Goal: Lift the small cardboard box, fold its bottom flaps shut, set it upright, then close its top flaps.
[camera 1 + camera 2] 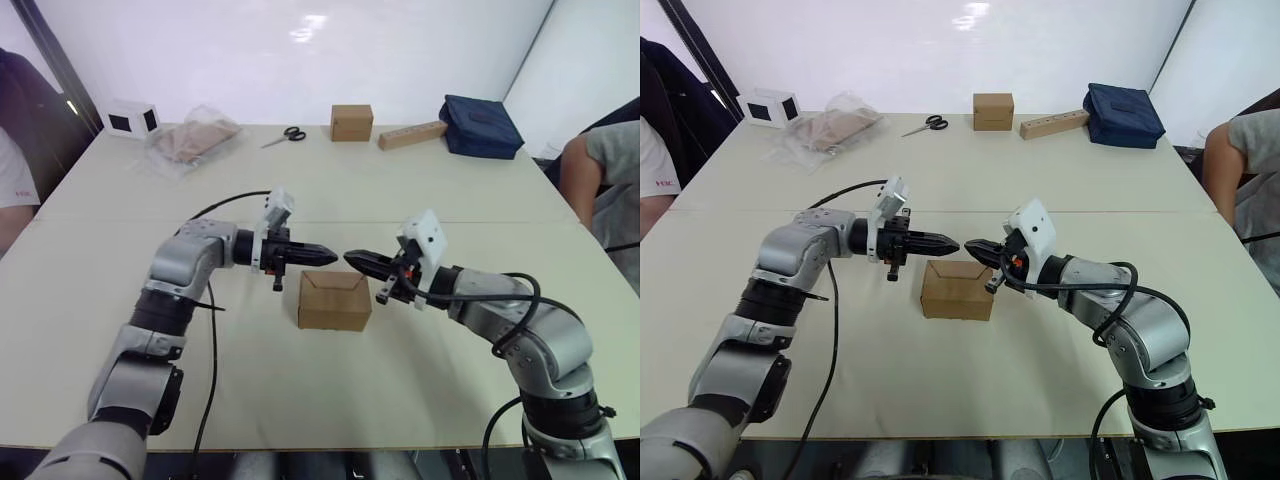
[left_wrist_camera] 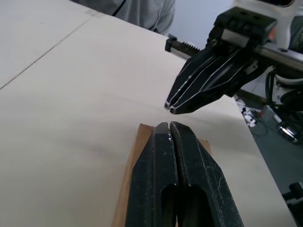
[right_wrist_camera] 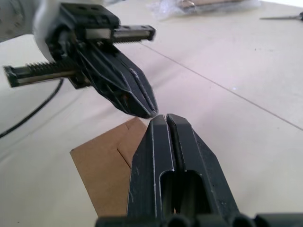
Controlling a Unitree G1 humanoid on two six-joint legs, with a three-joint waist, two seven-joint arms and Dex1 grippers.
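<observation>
Left eye view: the box (image 1: 334, 300) sits on the bench (image 1: 120, 260) right in the middle, and both arms reach in over it. The left hand (image 1: 322, 256) and right hand (image 1: 358, 260) point at each other tip to tip, just above the box's far edge, neither touching it as far as I can tell. Both pairs of fingers are pressed together, holding nothing. My read: closed tips make good pushers for cardboard panels. The box looks plain brown and squat, and its top flaps (image 1: 335, 281) lie folded down, meeting in a seam.

Right eye view: same scene, the box under the gap between the two hands. Well apart along the far edge lie a smaller cube (image 1: 992, 110), a tan block (image 1: 1053, 124), scissors (image 1: 927, 125), a blue bag (image 1: 1124, 115) and a plastic packet (image 1: 830, 130). A person's arm (image 1: 1238, 160) shows at the right edge.

Left wrist view: the left hand's fingers (image 2: 161, 179) run together with no gap, the box's brown face below them. The right hand hangs opposite, also closed, tips near.

Right wrist view: this hand's fingers (image 3: 151, 175) are pinched together too. Beneath lies the box top with a crease across it. It sits flat and looks tidy, so I judge the closing nearly or fully done.
</observation>
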